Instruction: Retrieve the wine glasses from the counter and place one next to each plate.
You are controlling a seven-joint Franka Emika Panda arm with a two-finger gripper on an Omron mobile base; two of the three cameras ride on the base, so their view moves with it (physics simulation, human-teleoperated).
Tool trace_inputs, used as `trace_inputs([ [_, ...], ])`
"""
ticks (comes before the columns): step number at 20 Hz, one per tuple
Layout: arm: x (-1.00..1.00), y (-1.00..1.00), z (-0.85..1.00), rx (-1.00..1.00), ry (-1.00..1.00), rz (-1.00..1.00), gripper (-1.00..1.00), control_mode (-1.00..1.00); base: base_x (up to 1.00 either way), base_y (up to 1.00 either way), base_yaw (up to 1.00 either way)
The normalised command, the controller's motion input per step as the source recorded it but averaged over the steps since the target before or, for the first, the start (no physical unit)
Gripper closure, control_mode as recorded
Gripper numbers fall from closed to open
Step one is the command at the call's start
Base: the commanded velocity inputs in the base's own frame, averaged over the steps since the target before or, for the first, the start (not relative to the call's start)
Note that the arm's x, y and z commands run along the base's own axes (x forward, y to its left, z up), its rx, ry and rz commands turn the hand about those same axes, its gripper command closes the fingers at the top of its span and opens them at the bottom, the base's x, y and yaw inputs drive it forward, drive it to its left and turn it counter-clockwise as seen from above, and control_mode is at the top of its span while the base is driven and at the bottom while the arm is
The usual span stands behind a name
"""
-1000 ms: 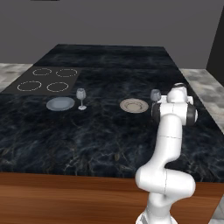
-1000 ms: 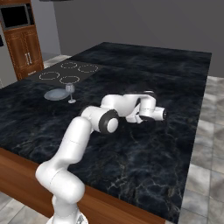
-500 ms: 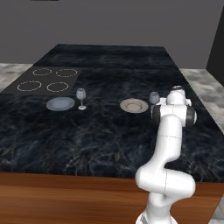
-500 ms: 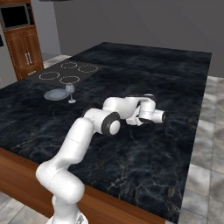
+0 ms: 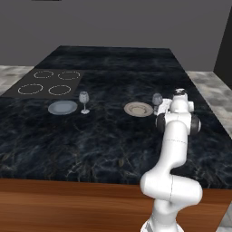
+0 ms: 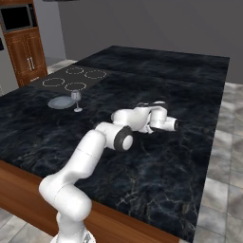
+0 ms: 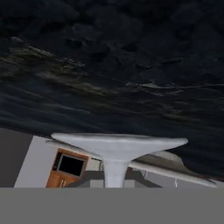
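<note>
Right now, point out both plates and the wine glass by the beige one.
grey-blue plate [image 5: 62,107]: left base view, centre of its flat face.
beige plate [image 5: 138,109]: left base view, centre of the plate.
wine glass [image 5: 157,99]: left base view, its bowl, beside the beige plate.

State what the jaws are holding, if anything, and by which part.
Probably the second wine glass, beside the beige plate. The hand view looks at its foot and stem close up, suggesting a hold on the stem, but the grip itself is hidden.
</note>
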Motion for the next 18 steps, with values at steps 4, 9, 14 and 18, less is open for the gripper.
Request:
trace_inputs([
  [4, 0.30, -0.26, -0.03, 0.01, 0.00, 0.00, 1.00, -1.00, 0.00, 0.00, 0.00],
  [9, 0.05, -0.11, -0.09, 0.00, 0.00, 0.00, 1.00, -1.00, 0.00, 0.00, 0.00],
  [14, 0.00, 0.00, -0.34, 0.00, 0.00, 0.00, 1.00, -1.00, 0.00, 0.00, 0.00],
  [18, 0.00, 0.00, -0.53, 0.00, 0.00, 0.00, 1.00, -1.00, 0.00, 0.00, 0.00],
])
